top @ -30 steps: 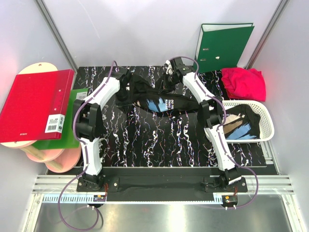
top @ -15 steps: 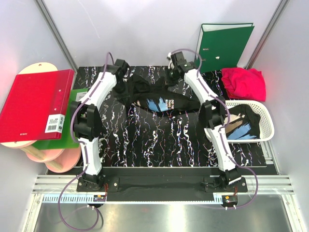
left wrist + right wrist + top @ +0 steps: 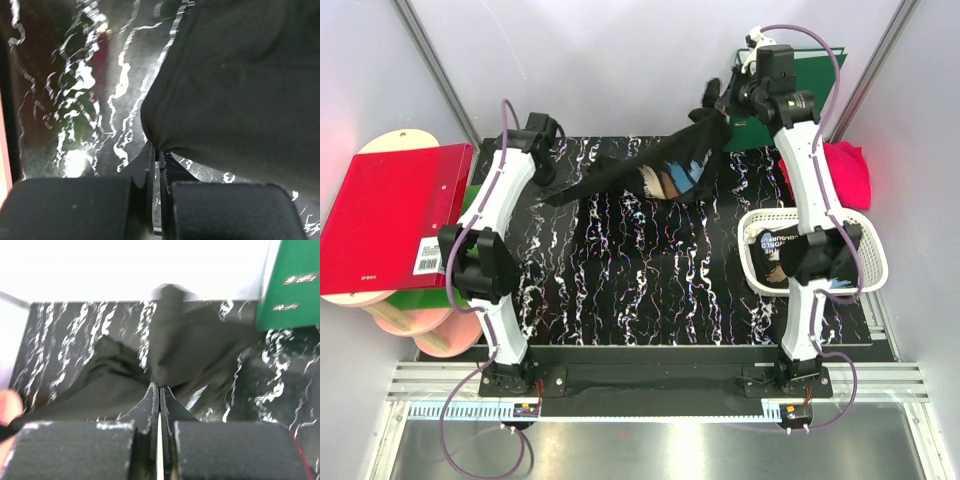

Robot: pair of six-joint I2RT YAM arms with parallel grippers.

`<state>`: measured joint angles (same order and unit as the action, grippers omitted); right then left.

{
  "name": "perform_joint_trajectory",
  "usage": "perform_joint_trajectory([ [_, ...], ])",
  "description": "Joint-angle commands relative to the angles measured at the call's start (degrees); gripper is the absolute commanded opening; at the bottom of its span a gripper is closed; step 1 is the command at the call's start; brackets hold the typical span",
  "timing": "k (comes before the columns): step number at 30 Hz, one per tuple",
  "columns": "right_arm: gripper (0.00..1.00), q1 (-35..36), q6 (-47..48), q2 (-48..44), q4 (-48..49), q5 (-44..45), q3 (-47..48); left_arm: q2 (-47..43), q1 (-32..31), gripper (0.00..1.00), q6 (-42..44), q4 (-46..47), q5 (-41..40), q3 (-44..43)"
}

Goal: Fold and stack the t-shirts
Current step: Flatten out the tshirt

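Aloft, black t-shirt (image 3: 660,168) strung between left hand (image 3: 156,156) and right hand (image 3: 159,390), both pinching it

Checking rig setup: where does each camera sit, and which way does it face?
Top external: above, behind the bases, looking down at the table; left arm and right arm show, black t-shirt strung between them.
Left wrist: on the left arm, facing shirt edge and table past the shut left gripper.
Right wrist: facing bunched shirt and green binder past the shut right gripper.
All three share the t-shirt.
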<state>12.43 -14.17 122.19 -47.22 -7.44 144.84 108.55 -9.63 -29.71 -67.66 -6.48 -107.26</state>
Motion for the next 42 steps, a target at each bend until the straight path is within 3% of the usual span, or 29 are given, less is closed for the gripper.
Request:
perform_joint_trajectory([
  [1, 0.0, 2.0, -0.2, -12.5, 1.0, -2.3, -12.7, -5.4, 2.6, 0.0, -2.9, 0.2, -2.4, 0.7],
  [6, 0.0, 1.9, 2.5, -26.1, 4.7, 2.7, -23.1, -8.4, 2.9, 0.0, -2.6, 0.9, -0.6, -7.0],
  [10, 0.0, 2.2, 4.8, -31.4, 5.4, 5.3, -22.8, -12.0, 2.9, 0.0, -3.5, 4.1, 2.0, -8.6],
  [14, 0.0, 2.5, 4.4, -39.6, 5.6, 6.6, -24.9, -17.2, 2.7, 0.0, -2.6, 7.5, 3.8, -8.6],
  [21, 0.0, 2.8, 3.6, -59.6, 10.2, 4.7, -43.7, -33.7, 1.1, 0.0, 3.0, 9.1, -0.4, -4.6],
  [26, 0.0, 2.8, 3.4, -69.7, 10.0, 3.8, -47.7, -44.7, -0.5, 0.0, 4.4, 10.1, -3.7, -1.5],
  [34, 0.0, 2.8, 5.2, -68.1, 12.0, 7.0, -51.3, -44.5, -0.6, 0.0, 3.7, 11.8, -7.0, -3.8],
  [42, 0.0, 2.8, 6.5, -50.3, 23.5, 8.9, -55.8, -23.4, 0.0, 0.0, 5.5, 11.9, -4.5, -4.1],
])
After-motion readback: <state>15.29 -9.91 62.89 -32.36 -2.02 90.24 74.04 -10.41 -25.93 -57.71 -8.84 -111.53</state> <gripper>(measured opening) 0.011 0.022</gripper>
